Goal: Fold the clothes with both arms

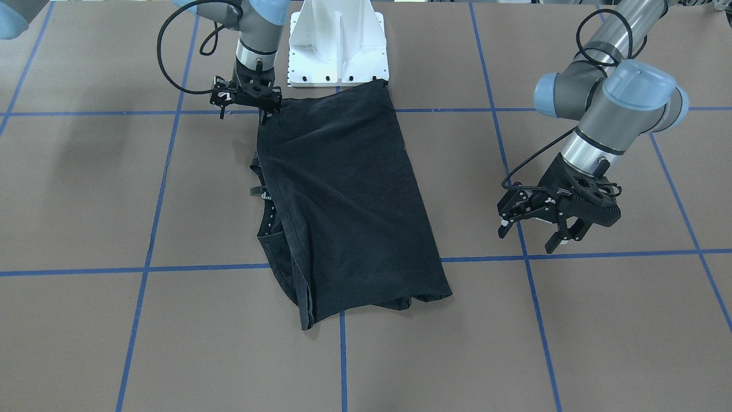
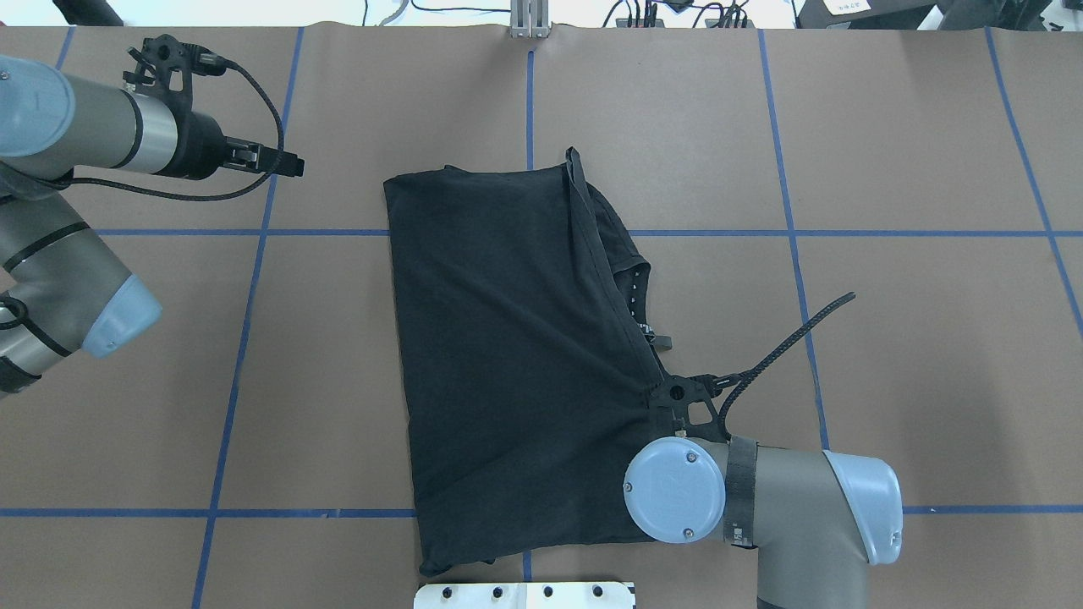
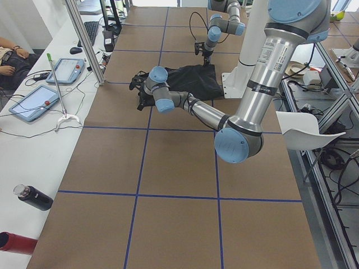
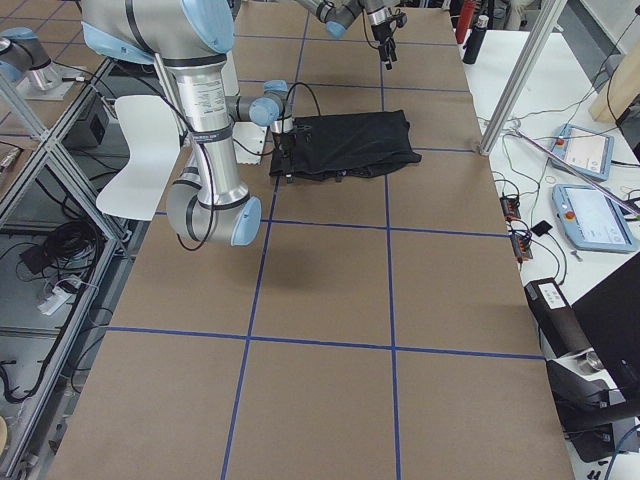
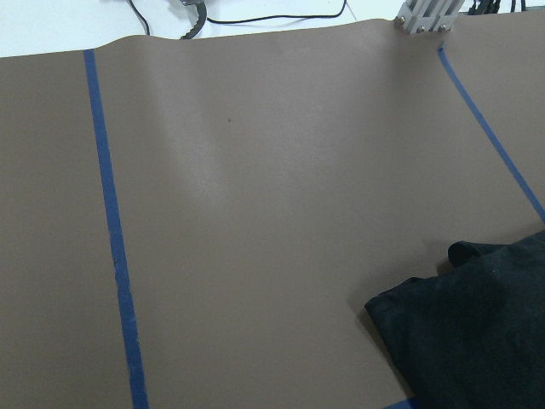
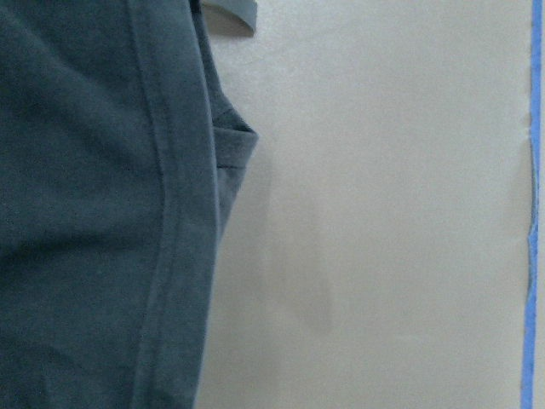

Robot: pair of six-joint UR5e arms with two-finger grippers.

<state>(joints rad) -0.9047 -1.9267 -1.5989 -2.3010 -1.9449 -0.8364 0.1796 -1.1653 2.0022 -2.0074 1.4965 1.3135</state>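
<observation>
Both my grippers: the right gripper [image 1: 264, 117], upper left of the front view, is open at the edge of the black T-shirt [image 1: 349, 194] lying folded mid-frame; the left gripper [image 1: 532, 233] hangs spread apart at right.

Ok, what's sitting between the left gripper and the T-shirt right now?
Nothing: in the front-facing view, only bare brown table with a blue tape line separates the left gripper from the T-shirt.
</observation>
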